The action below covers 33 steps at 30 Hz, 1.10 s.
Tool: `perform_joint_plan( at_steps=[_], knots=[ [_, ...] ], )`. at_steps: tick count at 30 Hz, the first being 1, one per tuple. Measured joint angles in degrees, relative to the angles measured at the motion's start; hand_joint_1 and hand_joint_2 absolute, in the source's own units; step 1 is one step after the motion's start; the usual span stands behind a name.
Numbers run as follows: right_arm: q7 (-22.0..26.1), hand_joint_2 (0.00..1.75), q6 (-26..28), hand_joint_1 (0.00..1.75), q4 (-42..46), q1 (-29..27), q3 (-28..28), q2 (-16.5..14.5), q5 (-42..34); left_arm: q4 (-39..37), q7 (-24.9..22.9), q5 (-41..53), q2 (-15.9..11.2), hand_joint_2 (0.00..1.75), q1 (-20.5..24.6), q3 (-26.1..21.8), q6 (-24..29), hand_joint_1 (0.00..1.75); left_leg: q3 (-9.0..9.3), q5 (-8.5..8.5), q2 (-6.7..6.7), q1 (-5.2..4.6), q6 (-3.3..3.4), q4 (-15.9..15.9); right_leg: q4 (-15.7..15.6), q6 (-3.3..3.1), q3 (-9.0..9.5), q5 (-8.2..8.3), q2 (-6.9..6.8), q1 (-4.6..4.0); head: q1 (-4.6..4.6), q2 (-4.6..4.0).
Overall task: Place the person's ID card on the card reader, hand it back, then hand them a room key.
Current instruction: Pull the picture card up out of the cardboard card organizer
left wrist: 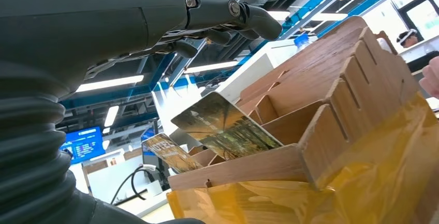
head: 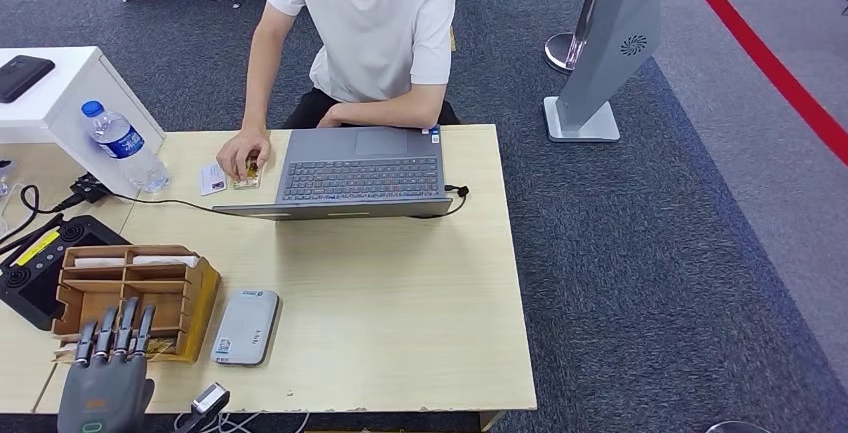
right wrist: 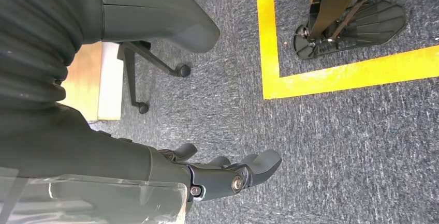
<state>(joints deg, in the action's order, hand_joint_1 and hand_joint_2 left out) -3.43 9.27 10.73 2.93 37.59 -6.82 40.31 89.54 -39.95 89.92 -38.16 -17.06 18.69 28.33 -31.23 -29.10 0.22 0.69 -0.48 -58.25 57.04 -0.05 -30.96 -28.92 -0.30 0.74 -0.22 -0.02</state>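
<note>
Grey-blue carpet surrounds a pale wooden bench [head: 400,293], with a red barrier belt stretched above the floor at the far right. A person in a white T-shirt [head: 370,23] sits at the far side behind an open grey laptop [head: 360,175]. The person's hand [head: 243,151] rests on the bench beside the laptop, on a small yellowish card [head: 248,175] that may be the ID card; a white card [head: 211,179] lies just beside it.

Near the robot's edge, a grey card reader [head: 246,326] lies flat, just beside a wooden organizer [head: 135,293] with several compartments. In the left wrist view, printed room key cards [left wrist: 222,127] stand tilted in the organizer's front slots.

The left hand [head: 108,368] hovers at the organizer's near edge, fingers stretched out and apart, holding nothing. The right hand [right wrist: 228,175] hangs over the carpet near yellow floor tape [right wrist: 331,71], its fingers loosely extended and empty.

A water bottle [head: 125,145] stands at the bench's far left corner, and a black controller [head: 40,268] lies left of the organizer.
</note>
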Motion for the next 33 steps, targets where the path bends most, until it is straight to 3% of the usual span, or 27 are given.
perform_joint_plan(
  at_steps=[33],
  knots=[
    [-0.02,1.75,-0.33,0.00,0.00,-0.01,0.04,0.00,0.84,-5.57,2.30,-0.02,1.90,1.75,0.57,-0.70,2.59,0.00,0.00,0.00,0.00,0.00,0.00,0.00,0.00,0.00,0.00,0.00,0.00,0.00,0.00,0.00]
  ],
)
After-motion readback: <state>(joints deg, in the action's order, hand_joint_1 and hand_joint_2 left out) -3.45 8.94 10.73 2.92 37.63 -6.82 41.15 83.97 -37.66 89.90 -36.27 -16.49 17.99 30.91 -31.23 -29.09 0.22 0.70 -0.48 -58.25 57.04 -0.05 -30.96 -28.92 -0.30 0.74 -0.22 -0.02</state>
